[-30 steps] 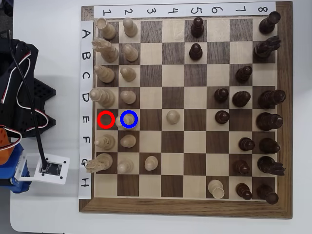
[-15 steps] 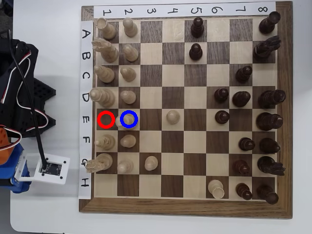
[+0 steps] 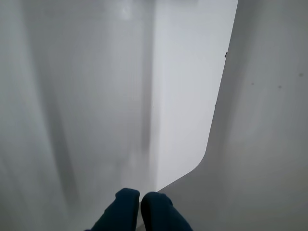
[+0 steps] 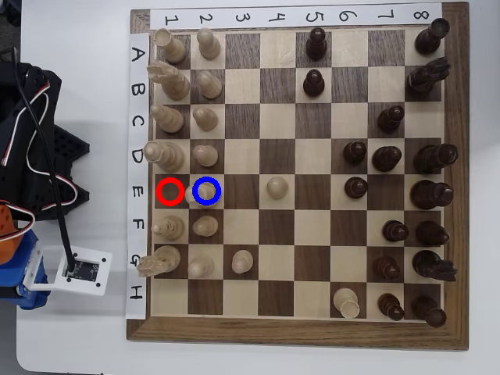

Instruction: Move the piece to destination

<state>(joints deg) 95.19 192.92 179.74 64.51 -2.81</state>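
surface: white table [image 4: 86,328], chessboard [image 4: 301,332] | hand [image 3: 140,204]: fingers together, empty, off-board

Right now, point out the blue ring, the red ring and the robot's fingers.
blue ring [image 4: 206,179]: overhead view, top of its drawn line, row E, column 2.
red ring [image 4: 169,180]: overhead view, top of its drawn line, row E, column 1.
fingers [image 3: 124,209]: wrist view, surface of the left dark blue fingertip.

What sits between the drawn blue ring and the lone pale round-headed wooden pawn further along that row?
Nothing. In the overhead view, one bare dark square is all that separates the blue ring from the pale pawn.
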